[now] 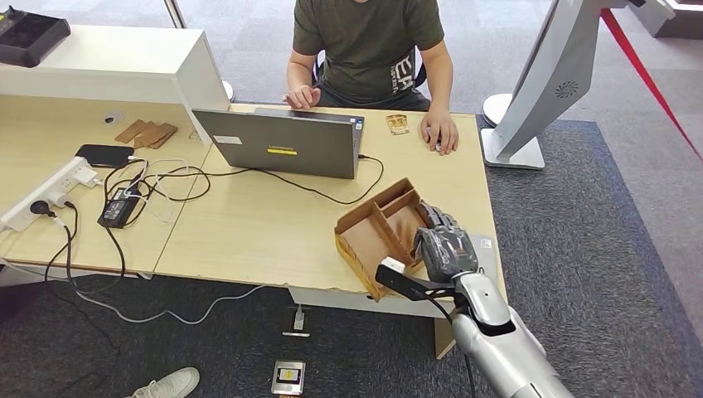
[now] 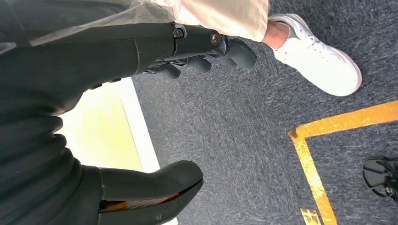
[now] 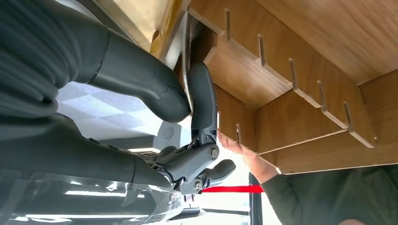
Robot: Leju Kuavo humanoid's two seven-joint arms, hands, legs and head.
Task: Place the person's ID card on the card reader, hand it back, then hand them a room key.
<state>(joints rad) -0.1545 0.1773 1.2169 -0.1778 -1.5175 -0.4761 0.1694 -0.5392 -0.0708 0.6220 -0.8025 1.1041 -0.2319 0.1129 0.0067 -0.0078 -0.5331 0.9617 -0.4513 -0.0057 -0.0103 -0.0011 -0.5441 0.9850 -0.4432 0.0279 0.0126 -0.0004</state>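
The right hand [image 1: 443, 245] is reaching over the near right corner of the worktop [image 1: 249, 232] and is resting at the open wooden box [image 1: 373, 240], a low brown tray split into compartments by slotted dividers. In the right wrist view the thick grey thumb and one dark finger are pressing together on a thin card [image 3: 186, 70]. The card is showing edge-on as a pale, silvery sliver right at the box's wall, so I cannot tell what is printed on its face or whether it is the room key. The other fingers [image 3: 211, 171] are curling loosely below it.

A small card [image 1: 397, 123], tan with a darker pattern, is lying flat on the far side of the worktop. It is sitting between the laptop [image 1: 282, 143] and the hand [image 1: 439, 131] of the person [image 1: 369, 41] sitting opposite, just beside that hand and well apart from the box.

The left hand [image 2: 70, 70] is hanging over the dark carpet. Its fingers [image 2: 206, 47] are standing apart from the thumb and holding nothing.
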